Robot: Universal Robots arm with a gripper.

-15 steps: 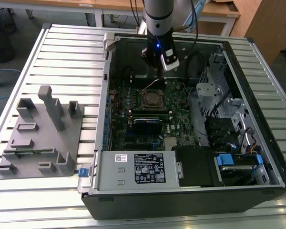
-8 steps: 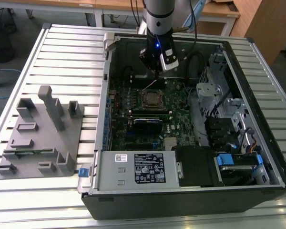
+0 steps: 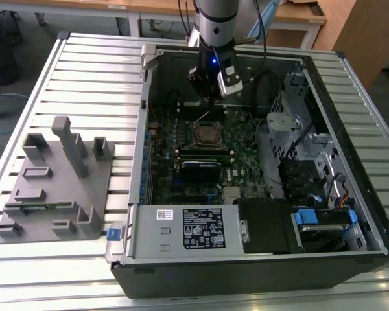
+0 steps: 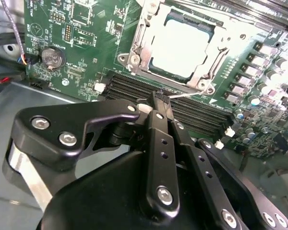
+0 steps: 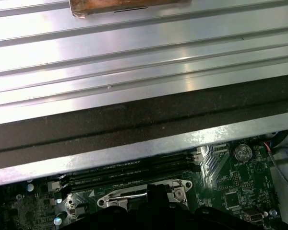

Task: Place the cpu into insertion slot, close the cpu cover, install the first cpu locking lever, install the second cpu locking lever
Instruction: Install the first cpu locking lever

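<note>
**Operator:** Where is my gripper?

**Observer:** Your black two-finger gripper [image 3: 209, 97] hangs inside the open black computer case [image 3: 350, 123], over the green motherboard [image 3: 246, 155]. It is near the small square dark insertion slot with the silver metal rim [image 3: 196, 137].

**Operator:** Are the fingers apart?

**Observer:** No. In the second wrist view your two black fingers [image 4: 158, 124] are pressed together. Their tips meet the end of a thin silver wire lever [image 4: 185, 94]. This lever runs along one edge of the socket, beside the long black memory slots [image 4: 134, 88]. I cannot tell if the tips clamp the lever or only touch it.

**Operator:** And the cpu?

**Observer:** The small flat square cpu with the dull silver-grey metal top [image 4: 182, 45] lies flat in the insertion slot. The thin square silver cpu cover [image 4: 143, 38] lies down around it, and you see the chip's top through the cover's window.

**Operator:** What else is near?

**Observer:** A round silver coin battery [image 4: 53, 57] sits on the motherboard, apart from the socket. In the first wrist view the memory slots lie between the socket and the case wall. In the exterior view a grey power supply box with a white label [image 3: 181, 230] sits in the case, well apart from your gripper. On the exterior view's left, a grey plastic fixture tray [image 3: 58, 175] rests on the ribbed aluminium table [image 3: 97, 71]
</note>
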